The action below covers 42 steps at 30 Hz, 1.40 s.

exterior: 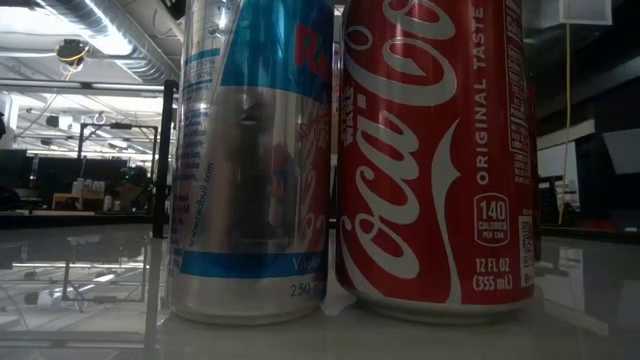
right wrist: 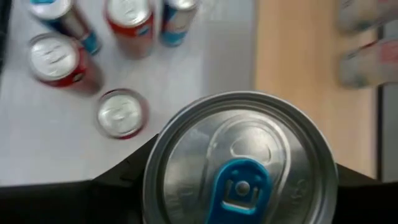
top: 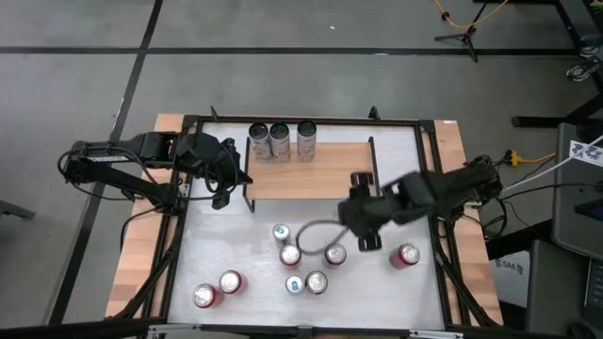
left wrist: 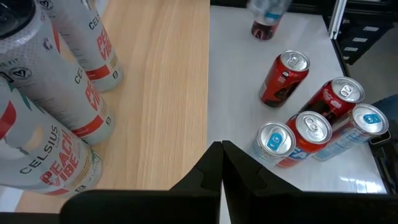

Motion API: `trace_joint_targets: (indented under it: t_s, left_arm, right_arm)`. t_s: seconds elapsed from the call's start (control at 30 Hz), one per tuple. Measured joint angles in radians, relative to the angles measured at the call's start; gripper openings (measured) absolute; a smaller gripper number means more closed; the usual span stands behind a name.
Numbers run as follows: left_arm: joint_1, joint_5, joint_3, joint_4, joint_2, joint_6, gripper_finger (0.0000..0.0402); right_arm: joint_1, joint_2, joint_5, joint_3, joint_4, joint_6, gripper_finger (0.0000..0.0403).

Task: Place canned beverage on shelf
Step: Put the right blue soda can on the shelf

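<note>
The shelf (top: 306, 169) is a light wood plank in a thin black frame at the table's far middle. Three tall white cans (top: 279, 139) stand along its far edge, also seen in the left wrist view (left wrist: 74, 62). My right gripper (top: 358, 221) hovers just off the shelf's near right corner, shut on a silver-topped can with a blue tab (right wrist: 239, 162). The arm hides this can in the high view. My left gripper (left wrist: 222, 163) waits shut at the shelf's left end (top: 226, 174). Several more cans (top: 301, 264) stand on the white table. My right gripper pinches the blue-tab can between its two fingers (right wrist: 121, 177), one on each side of the wall just under the top rim (right wrist: 155, 168). The fingers come steeply from above. The can is upright with its top up, lifted clear over the table beside the shelf's edge.
A red can (top: 405, 254) stands alone at the right and two more (top: 217, 288) at the near left. In the low view a blue-silver can (exterior: 250, 160) and a red cola can (exterior: 435, 150) stand side by side. The middle of the plank (right wrist: 298, 74) is bare.
</note>
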Motion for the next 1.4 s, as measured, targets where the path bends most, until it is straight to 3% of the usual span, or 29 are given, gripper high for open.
trace_joint_targets:
  t_s: [0.27,0.63,0.87,1.03,1.4]
  left_arm:
    - [0.000,0.000,0.000,0.000,0.000,0.000,0.0000]
    - [0.000,0.000,0.000,0.002,0.000,0.000,0.0000]
    - [0.000,0.000,0.000,0.007,0.000,0.000,0.0000]
    - [0.000,-0.014,0.000,0.007,0.000,0.000,0.0000]
    - [0.000,-0.014,0.000,0.021,0.000,0.006,0.0000]
  right_arm:
    - [-0.218,0.000,-0.052,0.028,0.004,-0.217,0.0231]
    - [-0.552,0.000,-0.296,0.018,0.083,-0.466,0.0231]
    - [-0.708,0.009,-0.439,0.018,0.148,-0.505,0.0231]
    - [-0.758,0.039,-0.457,0.018,0.168,-0.526,0.0231]
    - [-0.755,0.120,-0.454,0.017,0.218,-0.554,0.0231]
